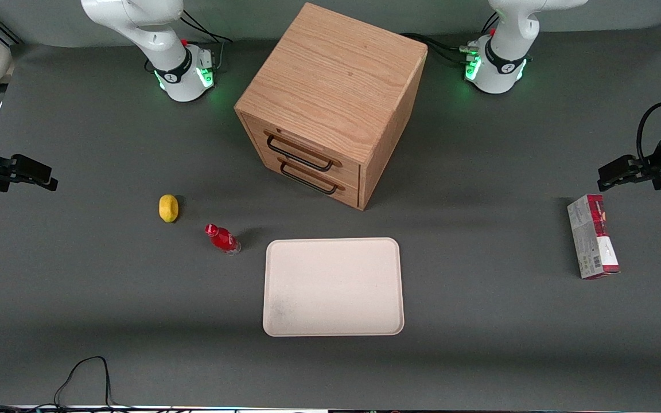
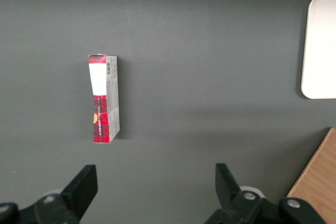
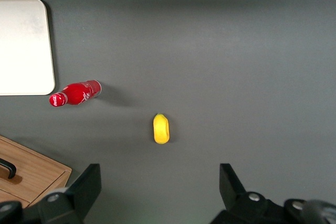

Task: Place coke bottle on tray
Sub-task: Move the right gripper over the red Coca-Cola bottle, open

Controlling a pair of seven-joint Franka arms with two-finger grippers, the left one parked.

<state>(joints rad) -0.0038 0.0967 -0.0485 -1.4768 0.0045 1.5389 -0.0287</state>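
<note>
Beside tray (image 1: pixel 333 287): coke bottle (image 1: pixel 222 238); pincer (image 3: pixel 160 192) apart.

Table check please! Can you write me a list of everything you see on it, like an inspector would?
Surface: dark grey table, flat, no spills seen.
Job's things: coke bottle on the table beside the tray, not on it; the tray holds nothing.
Clutter: yellow lemon-like object beside the bottle; red-and-grey carton toward the parked arm's end; wooden cabinet, both drawers shut.
Grippers: right gripper high above the table near the lemon-like object, fingers open, holding nothing.
Cables: black cable at the table edge nearest the front camera.
Surroundings: two white robot arm bases and a wall at the back.
</note>
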